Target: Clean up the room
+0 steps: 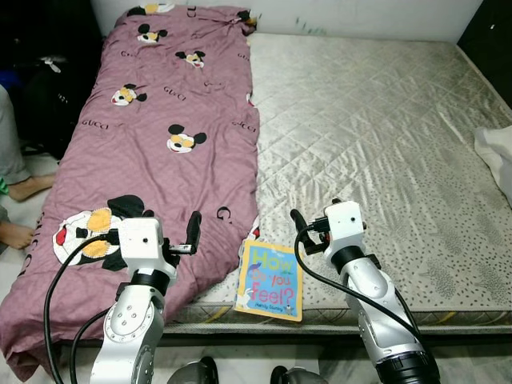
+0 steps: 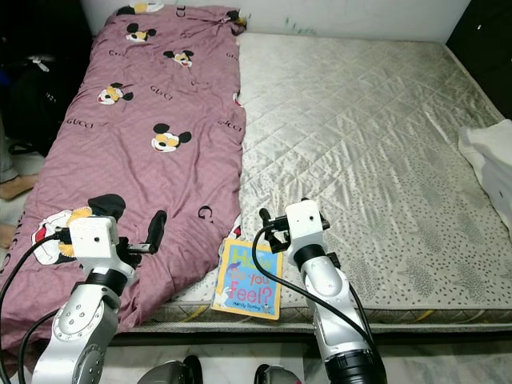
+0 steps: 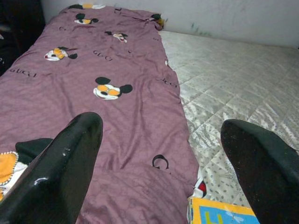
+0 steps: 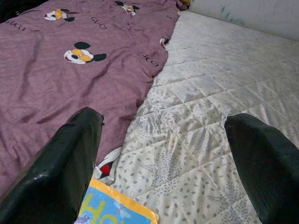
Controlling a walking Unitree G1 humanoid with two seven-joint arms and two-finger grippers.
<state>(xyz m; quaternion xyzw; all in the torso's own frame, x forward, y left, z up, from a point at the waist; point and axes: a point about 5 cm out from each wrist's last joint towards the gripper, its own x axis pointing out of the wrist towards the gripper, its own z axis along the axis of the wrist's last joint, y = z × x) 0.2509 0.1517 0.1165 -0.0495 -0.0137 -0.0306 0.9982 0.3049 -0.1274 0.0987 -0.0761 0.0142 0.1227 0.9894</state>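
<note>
Left pincer [image 1: 192, 228] raised over the near edge of the bed, black fingers [image 3: 65, 163] spread wide and holding nothing, above the mauve cartoon-mouse quilt [image 1: 152, 136]. Right pincer [image 1: 298, 222] likewise spread wide and empty, poised over the pale quilted mattress [image 1: 376, 136], just beyond and beside the colourful picture book [image 1: 270, 282]. Book flat at the mattress's near edge, between the two silver arms, its yellow-bordered cover printed with "How do you Feel?", one corner just beside the quilt's hem. Quilt draped along the robot's left side of the bed, running from the near edge up to the far wall and hanging over the side. Farther right, white crumpled cloth [image 1: 496, 156] at the mattress's right edge. Off the bed's left side, a person's bare feet [image 1: 24, 188] on the floor, next to dark bags [image 1: 48, 88].
</note>
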